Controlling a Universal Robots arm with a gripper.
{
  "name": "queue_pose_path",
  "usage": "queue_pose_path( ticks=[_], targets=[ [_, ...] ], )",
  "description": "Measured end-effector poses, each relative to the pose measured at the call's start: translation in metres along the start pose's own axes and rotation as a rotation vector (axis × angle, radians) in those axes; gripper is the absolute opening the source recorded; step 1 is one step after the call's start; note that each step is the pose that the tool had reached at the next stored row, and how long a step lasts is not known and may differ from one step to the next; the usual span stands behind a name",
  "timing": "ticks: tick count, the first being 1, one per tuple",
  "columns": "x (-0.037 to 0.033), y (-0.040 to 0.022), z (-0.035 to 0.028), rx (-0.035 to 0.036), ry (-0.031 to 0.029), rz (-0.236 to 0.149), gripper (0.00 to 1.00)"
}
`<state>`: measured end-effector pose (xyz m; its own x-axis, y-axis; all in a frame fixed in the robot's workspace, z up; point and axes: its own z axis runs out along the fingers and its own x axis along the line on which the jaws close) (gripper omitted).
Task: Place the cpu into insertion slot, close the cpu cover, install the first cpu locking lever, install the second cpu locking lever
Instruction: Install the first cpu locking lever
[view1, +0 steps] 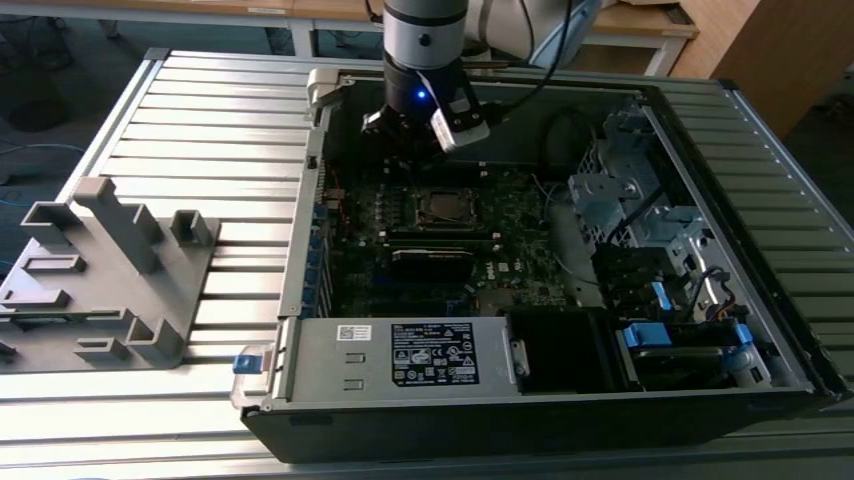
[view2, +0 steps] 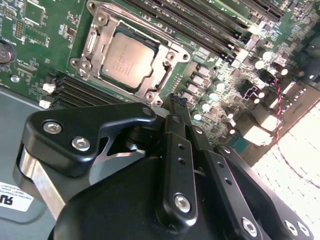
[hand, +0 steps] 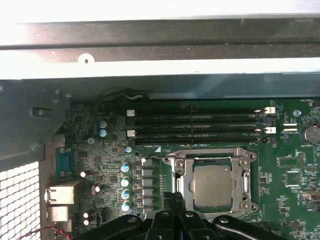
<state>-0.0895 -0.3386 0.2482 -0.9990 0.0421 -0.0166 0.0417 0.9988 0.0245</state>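
Observation:
The cpu, a dull silver square, lies flat in the insertion slot on the green motherboard. The cpu cover, a thin metal frame, lies down around it. In the exterior view the cpu sits mid-board inside the open computer case. My gripper hangs just beyond the socket's far side, above the board. Its black fingers are pressed together at their tips with nothing between them. In the first wrist view the gripper ends beside the cover's edge.
Black memory slots run alongside the socket. The case's metal wall rises behind them. A labelled grey power-supply box fills the near side, and a drive cage stands at the exterior view's right. A grey fixture rests outside, left.

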Motion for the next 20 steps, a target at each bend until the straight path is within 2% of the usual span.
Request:
queue_pose_path(
  ticks=[20],
  targets=[
    [0.0025,-0.0001,-0.0035,0.0002,0.0001,0.0,0.1]
  ],
)
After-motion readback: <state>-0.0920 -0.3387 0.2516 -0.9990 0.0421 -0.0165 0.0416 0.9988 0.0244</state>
